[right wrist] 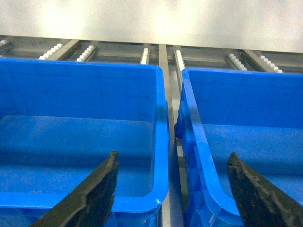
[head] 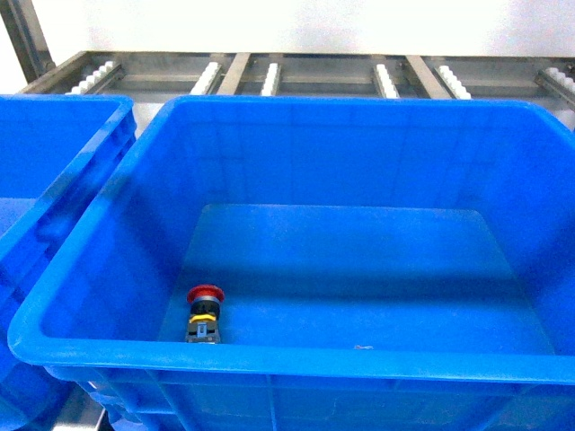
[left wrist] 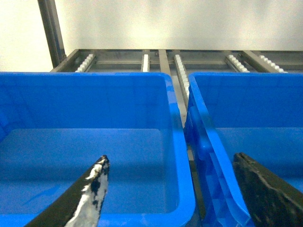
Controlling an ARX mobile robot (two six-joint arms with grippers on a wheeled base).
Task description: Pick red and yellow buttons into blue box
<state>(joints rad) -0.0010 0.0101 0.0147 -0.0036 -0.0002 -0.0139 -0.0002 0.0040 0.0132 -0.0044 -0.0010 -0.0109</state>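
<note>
Blue box [head: 359,117] filled head view; red button [head: 204,314] lay on floor, near-left corner. Left gripper [left wrist: 170,189] and right gripper [right wrist: 173,184] both spread wide, empty. Yellow button unseen; judged next: locate, grasp it.

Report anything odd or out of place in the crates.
Nothing stands out. The red button lies on its side on the floor of the blue box, near the front-left corner. No spills or damage are visible.
</note>
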